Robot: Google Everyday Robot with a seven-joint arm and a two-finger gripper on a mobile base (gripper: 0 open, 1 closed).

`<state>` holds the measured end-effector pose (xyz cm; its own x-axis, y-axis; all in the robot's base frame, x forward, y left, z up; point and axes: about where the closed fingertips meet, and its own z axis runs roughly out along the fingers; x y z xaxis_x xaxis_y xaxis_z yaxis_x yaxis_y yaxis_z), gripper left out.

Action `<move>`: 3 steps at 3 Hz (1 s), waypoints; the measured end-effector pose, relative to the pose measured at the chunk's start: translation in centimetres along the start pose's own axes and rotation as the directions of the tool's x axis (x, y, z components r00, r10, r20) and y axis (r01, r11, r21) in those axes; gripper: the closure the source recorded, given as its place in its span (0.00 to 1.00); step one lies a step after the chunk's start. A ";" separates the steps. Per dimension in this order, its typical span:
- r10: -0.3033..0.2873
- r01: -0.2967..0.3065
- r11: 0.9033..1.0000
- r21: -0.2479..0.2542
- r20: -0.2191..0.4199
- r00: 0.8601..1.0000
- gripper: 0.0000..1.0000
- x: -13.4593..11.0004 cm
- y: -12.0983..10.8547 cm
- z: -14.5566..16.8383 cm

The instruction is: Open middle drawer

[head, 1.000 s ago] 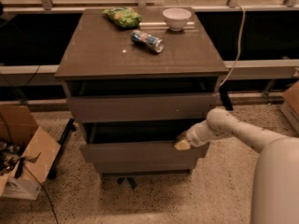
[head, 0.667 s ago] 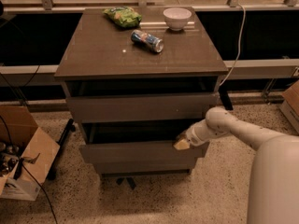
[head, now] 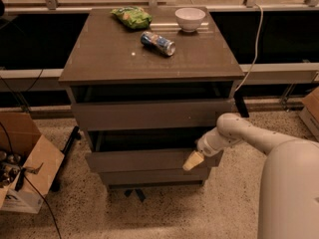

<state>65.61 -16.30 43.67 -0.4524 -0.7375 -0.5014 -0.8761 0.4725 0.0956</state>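
Note:
A grey-brown cabinet point(head: 149, 59) holds three stacked drawers. The middle drawer point(head: 139, 161) has a flat, handleless front panel with a dark gap above it, and it stands a little forward of the bottom drawer point(head: 149, 177). The top drawer point(head: 149, 114) is the tallest panel. My gripper point(head: 193, 161) reaches in from the right on the white arm point(head: 234, 131). Its tan tip rests against the right end of the middle drawer's front, just below that panel's upper edge.
On the cabinet top lie a green snack bag point(head: 132, 17), a tipped can point(head: 157, 43) and a white bowl point(head: 190, 19). An open cardboard box point(head: 22, 178) sits on the floor at left. A white cable point(head: 256, 44) hangs at right, and another box point(head: 311, 111) is at the far right.
The gripper's tip has dropped slightly along the right end of the middle drawer's front. The drawer itself looks much the same.

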 end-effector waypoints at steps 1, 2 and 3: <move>0.092 -0.094 0.994 -0.047 -0.035 0.995 0.03 4.1 2.7 -0.1; 0.092 -0.094 0.994 -0.047 -0.034 0.995 0.19 4.0 2.6 -0.2; 0.092 -0.094 0.994 -0.047 -0.034 0.995 0.50 4.0 2.6 -0.3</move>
<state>61.47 -18.16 42.20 -0.5369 -0.7069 -0.4604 -0.8366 0.5165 0.1826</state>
